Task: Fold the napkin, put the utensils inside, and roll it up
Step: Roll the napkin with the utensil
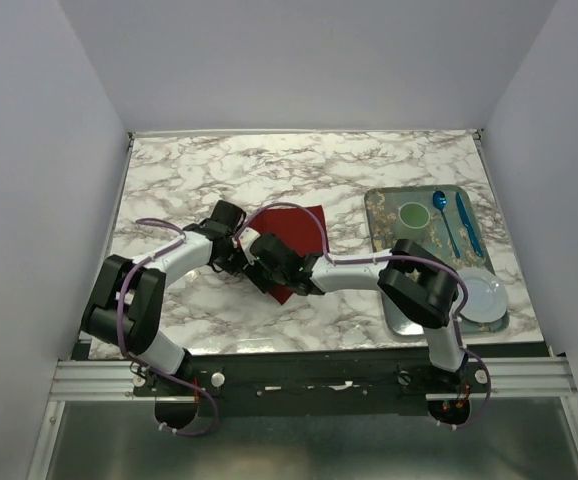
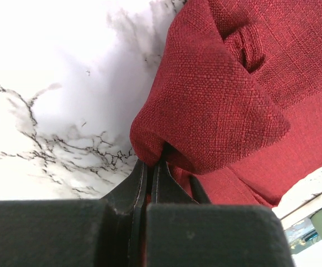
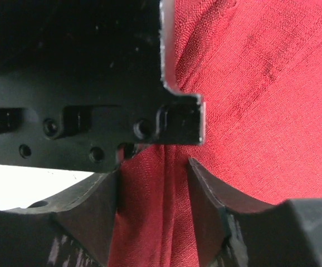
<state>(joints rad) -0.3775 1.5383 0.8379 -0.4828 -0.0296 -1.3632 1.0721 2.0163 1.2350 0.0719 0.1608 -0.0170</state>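
Note:
The dark red napkin (image 1: pixel 304 225) lies rumpled on the marble table, one corner reaching toward the near edge. My left gripper (image 1: pixel 239 252) is shut on a bunched fold of the napkin (image 2: pixel 216 94), pinched at the fingertips (image 2: pixel 151 162). Just to its right, my right gripper (image 1: pixel 259 268) stands open, its jaws astride a raised ridge of the napkin (image 3: pixel 261 83), with my left gripper's black body (image 3: pixel 94 83) right in front of it. Slim blue-looking utensils (image 1: pixel 466 222) lie in the tray at the right, away from both grippers.
A metal tray (image 1: pixel 389 200) at the right holds a green bowl (image 1: pixel 412 214) and a blue spoon (image 1: pixel 442 208). A white plate (image 1: pixel 481 295) sits at its near end. White walls close in the table on three sides.

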